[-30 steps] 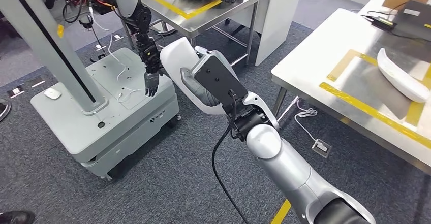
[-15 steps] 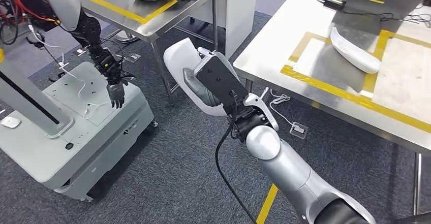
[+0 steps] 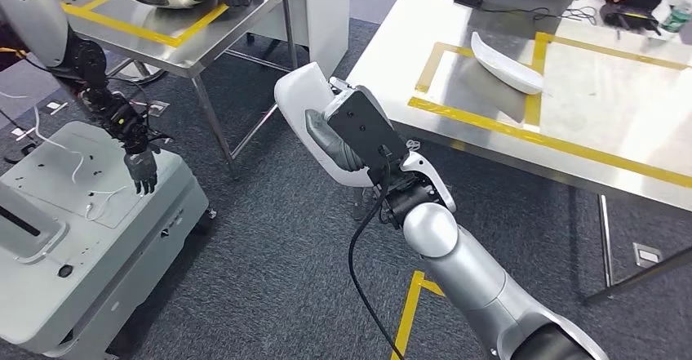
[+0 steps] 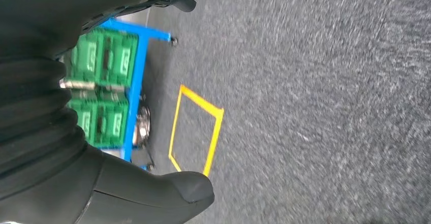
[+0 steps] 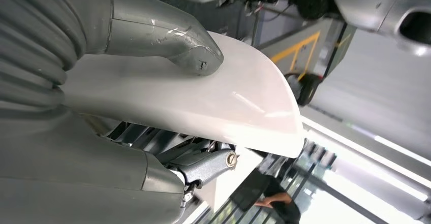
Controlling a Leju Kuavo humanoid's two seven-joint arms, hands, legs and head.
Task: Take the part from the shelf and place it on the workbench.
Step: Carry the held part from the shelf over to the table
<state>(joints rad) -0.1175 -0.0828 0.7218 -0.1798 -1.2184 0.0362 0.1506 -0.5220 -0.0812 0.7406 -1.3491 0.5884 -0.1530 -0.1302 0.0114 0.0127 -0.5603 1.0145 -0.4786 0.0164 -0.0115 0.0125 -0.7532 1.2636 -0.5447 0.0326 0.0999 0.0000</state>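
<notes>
Fingers of the left hand [image 3: 144, 170]: hanging loose over open carpet, slightly curled, holding nothing. Fingers of the right hand [image 3: 330, 141]: thumb [image 5: 167, 43] clamped over the white part [image 3: 306, 107], carried in the air, short of the table [image 3: 571, 123]. Table: yellow tape outline, second white part [image 3: 506, 64] already lying inside it. Change: whole view has swung, the table now nearer and more central; robot judged to be turning toward the drop-off.

second part [image 3: 507, 63] lies on workbench [image 3: 620, 123].
</notes>
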